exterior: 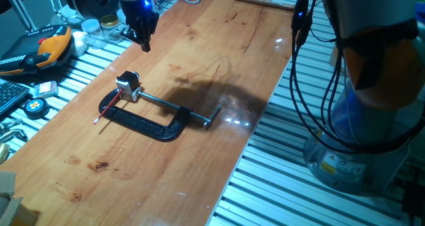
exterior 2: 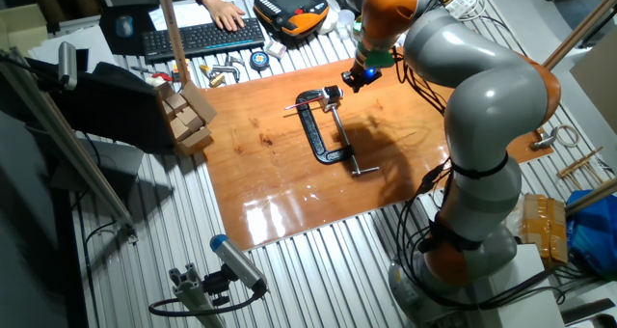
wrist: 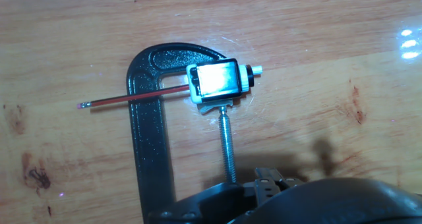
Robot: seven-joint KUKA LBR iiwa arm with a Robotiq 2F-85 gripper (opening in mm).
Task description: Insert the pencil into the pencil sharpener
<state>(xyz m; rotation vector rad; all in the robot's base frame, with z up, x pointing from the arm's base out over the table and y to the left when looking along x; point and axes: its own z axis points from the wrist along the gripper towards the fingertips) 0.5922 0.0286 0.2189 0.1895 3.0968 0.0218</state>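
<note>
The pencil sharpener [wrist: 221,81], a small silver-white box with a black end, sits held in the mouth of the black C-clamp [wrist: 148,145] on the wooden table. The red pencil [wrist: 132,97] lies flat across the clamp's spine with one end at the sharpener's left face. Its far end points left. In one fixed view the sharpener [exterior: 129,85] and pencil [exterior: 108,110] lie well below and left of my gripper [exterior: 144,41], which hangs in the air above the table's far side. It is shut, with nothing in it. The other fixed view shows the gripper [exterior 2: 358,77] just right of the sharpener [exterior 2: 333,95].
The clamp's silver screw rod [wrist: 227,145] runs from the sharpener toward the camera. Tools, a tape measure [exterior: 34,106] and an orange-black device [exterior: 50,43] crowd the bench left of the table [exterior: 219,46]. Cardboard boxes [exterior 2: 188,116] stand by the table's edge.
</note>
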